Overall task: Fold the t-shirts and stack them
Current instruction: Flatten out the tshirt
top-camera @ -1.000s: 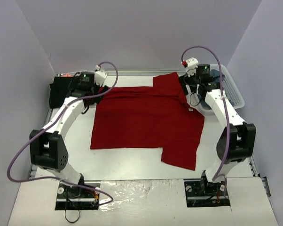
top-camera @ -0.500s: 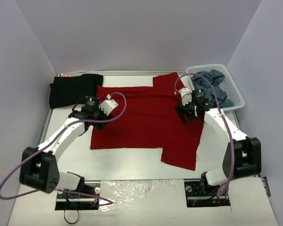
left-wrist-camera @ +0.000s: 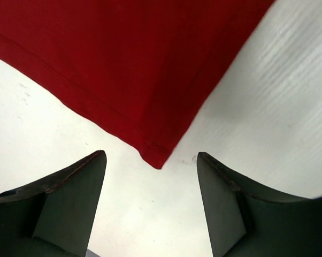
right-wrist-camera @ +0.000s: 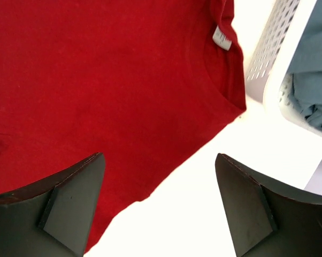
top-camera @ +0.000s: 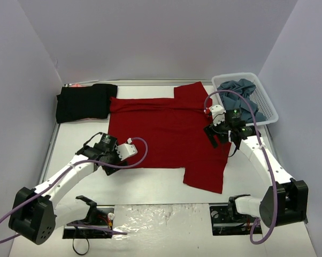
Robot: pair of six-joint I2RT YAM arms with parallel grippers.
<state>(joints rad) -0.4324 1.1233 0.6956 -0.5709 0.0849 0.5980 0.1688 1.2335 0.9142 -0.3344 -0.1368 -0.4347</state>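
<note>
A dark red t-shirt lies spread flat in the middle of the table, one sleeve toward the far edge and one toward the near edge. My left gripper is open and empty above the shirt's near-left hem corner. In the left wrist view that corner lies between the fingers of the left gripper. My right gripper is open and empty over the shirt's right edge. The right wrist view shows the right gripper above the red cloth and its collar label. A folded black t-shirt lies at the far left. Blue-grey shirts sit in the basket.
A white lattice basket stands at the far right, close to the right arm; its wall also shows in the right wrist view. Grey walls enclose the table on three sides.
Both arms have pulled back from the shirt's far edge toward the near side. The left gripper now hangs over the near-left hem corner and the right over the right edge. The shirt lies still.
</note>
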